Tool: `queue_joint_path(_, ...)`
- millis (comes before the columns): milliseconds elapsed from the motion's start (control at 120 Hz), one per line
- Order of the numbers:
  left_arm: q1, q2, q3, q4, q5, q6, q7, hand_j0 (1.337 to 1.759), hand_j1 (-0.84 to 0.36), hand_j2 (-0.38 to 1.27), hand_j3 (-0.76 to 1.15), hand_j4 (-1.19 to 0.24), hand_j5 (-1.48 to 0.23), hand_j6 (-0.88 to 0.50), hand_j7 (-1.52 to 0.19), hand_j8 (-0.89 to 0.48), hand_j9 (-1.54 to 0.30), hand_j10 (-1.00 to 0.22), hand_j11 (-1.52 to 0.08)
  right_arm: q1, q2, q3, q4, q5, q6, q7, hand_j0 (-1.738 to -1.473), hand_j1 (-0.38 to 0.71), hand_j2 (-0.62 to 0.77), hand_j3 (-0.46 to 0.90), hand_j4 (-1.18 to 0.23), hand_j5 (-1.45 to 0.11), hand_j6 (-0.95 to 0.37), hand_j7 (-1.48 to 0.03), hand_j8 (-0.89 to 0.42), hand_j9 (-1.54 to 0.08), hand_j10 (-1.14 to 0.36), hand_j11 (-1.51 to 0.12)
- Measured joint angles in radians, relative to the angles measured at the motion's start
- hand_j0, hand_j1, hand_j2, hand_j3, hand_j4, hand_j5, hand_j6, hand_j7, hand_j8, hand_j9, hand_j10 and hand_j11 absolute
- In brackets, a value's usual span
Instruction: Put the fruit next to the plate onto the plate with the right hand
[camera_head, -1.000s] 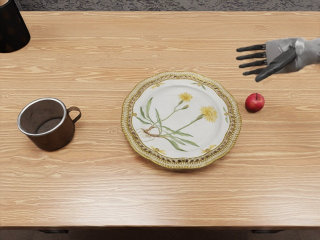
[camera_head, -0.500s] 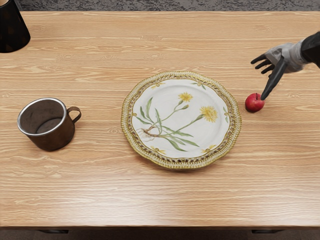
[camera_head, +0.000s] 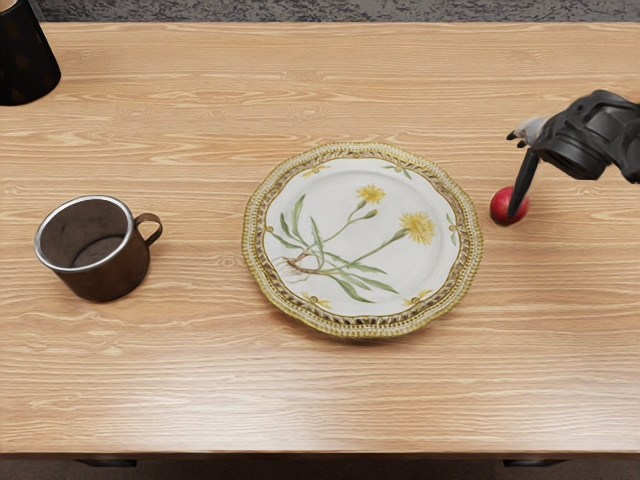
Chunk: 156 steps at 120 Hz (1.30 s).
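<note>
Now the right hand (camera_head: 575, 140) has dropped over the red apple (camera_head: 502, 208) — loosely open, one finger touching it, nothing gripped yet — while the apple sits just right of the plate (camera_head: 262, 240).

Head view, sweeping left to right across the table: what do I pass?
dark vessel → mug → plate → apple → right hand

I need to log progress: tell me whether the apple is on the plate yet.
No, the apple lies on the bare table just right of the plate, where the right hand reaches down to it.
</note>
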Motion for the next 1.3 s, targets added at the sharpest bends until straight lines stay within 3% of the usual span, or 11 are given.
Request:
queue_joint_path(283,0.0,0.0,0.0,0.0,0.0,0.0,0.0,1.658,0.34,0.0,0.0,-0.01,-0.01,-0.01,-0.01,-0.01,-0.01,-0.01,-0.01,-0.022,0.056,-0.089,-0.006,-0.022,-0.108,0.0,-1.658,-0.25,-0.01,0.0,-0.08,-0.1,-0.08,-0.1,-0.08,-0.1,-0.08,-0.1)
queue_joint_path(533,0.0,0.0,0.0,0.0,0.0,0.0,0.0,1.658,0.34,0.0,0.0,-0.01,-0.01,-0.01,-0.01,-0.01,-0.01,-0.01,-0.01,-0.041,-0.008,-0.106,0.107,-0.029,-0.147,0.0,-1.658,-0.2,-0.02,0.0,-0.13,-0.16,-0.13,-0.16,-0.13,-0.16,-0.13,-0.16)
queue_joint_path(858,0.0,0.0,0.0,0.0,0.0,0.0,0.0,1.658,0.34,0.0,0.0,-0.01,-0.01,-0.01,-0.01,-0.01,-0.01,-0.01,-0.01,-0.033,-0.016,-0.107,0.124,-0.027,-0.15,0.0,-1.658,-0.03,-0.05,0.0,-0.27,-0.35,-0.27,-0.35,-0.27,-0.35,-0.27,-0.35)
queue_joint_path(1300,0.0,0.0,0.0,0.0,0.0,0.0,0.0,1.658,0.34,0.0,0.0,-0.01,-0.01,-0.01,-0.01,-0.01,-0.01,-0.01,-0.01,-0.028,-0.006,-0.115,0.174,-0.03,-0.21,0.0,-1.658,0.02,-0.06,0.0,-0.31,-0.4,-0.31,-0.4,-0.31,-0.4,-0.31,-0.4)
